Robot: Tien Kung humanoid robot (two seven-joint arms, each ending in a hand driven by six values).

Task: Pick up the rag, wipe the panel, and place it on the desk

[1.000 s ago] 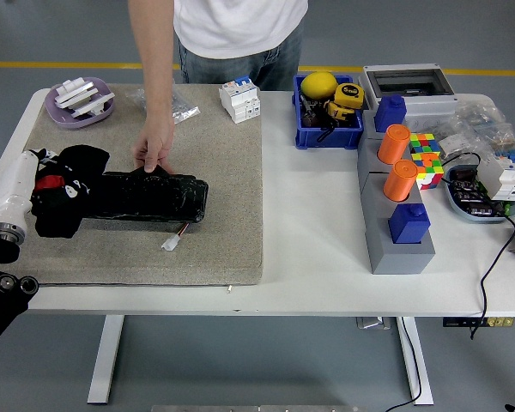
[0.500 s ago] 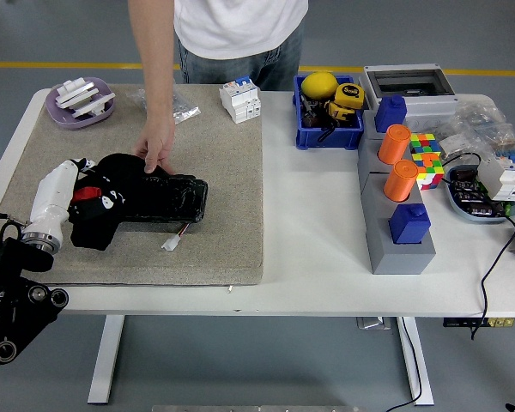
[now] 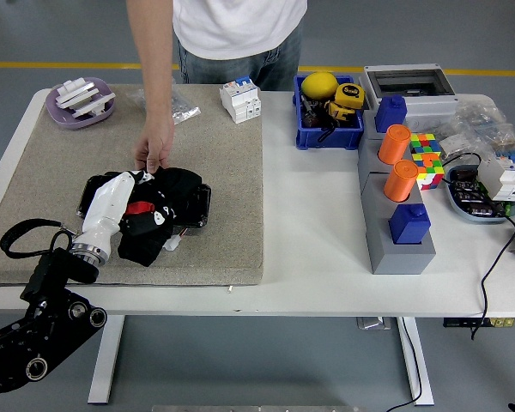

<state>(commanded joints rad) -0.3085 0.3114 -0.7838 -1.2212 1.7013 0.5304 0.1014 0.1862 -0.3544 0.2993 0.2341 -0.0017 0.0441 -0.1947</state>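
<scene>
one hand (image 3: pixel 120 193) presses the rag (image 3: pixel 154 219) onto the panel (image 3: pixel 193 202).

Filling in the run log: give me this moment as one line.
phase: wiping | left hand: on rag over panel | right hand: not in view | person's hand: steadying panel's far edge

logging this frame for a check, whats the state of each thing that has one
left hand: on the rag, pressing it on the panel
rag: bunched, lying over the panel
panel: flat on the mat, mostly covered
person's hand: fingertips on the panel's far edge
grey box: lid open
blue bin: filled with tools
</scene>
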